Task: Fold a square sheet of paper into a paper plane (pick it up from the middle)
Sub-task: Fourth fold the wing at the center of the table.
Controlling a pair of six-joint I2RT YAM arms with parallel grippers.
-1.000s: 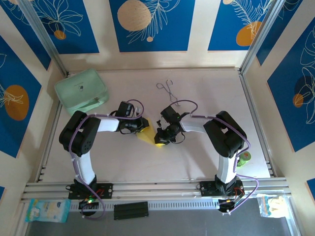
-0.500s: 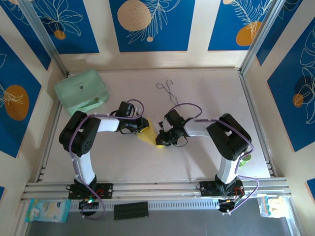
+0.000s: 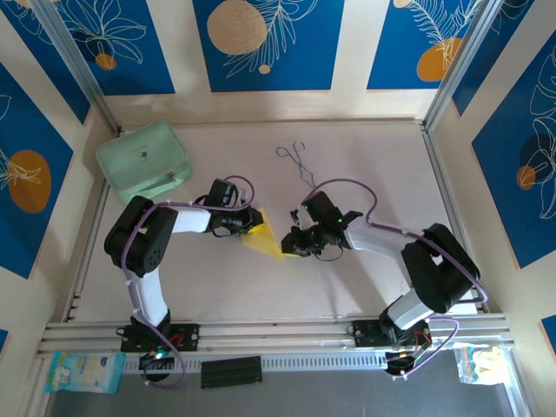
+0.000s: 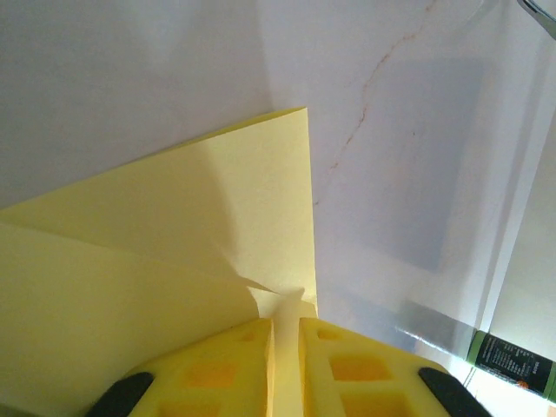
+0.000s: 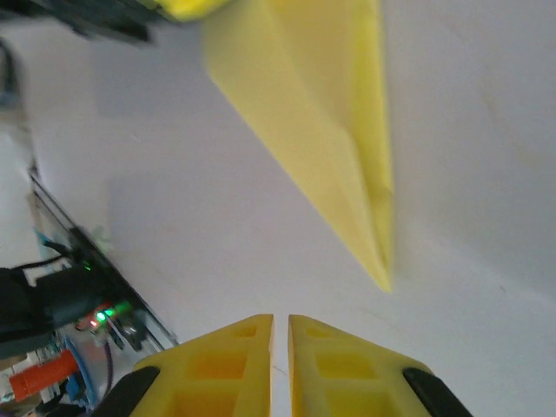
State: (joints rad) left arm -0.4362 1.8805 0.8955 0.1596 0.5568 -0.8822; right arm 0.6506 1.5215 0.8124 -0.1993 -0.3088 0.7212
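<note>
Right wrist: paper sheet (image 5: 321, 113) yellow, creased wedge, likely sharp-tipped.

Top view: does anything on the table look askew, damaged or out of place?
Nothing looks spilled or torn. The green case sits askew in the far left corner. The yellow paper is creased, but that seems to come from folding.

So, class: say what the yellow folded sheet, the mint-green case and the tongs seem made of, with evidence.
Yellow sheet: thin matte paper, holding sharp creases.
Mint-green case: probably smooth plastic, rounded moulded corners.
Tongs: seemingly thin metal wire, grey, too small to confirm.
</note>
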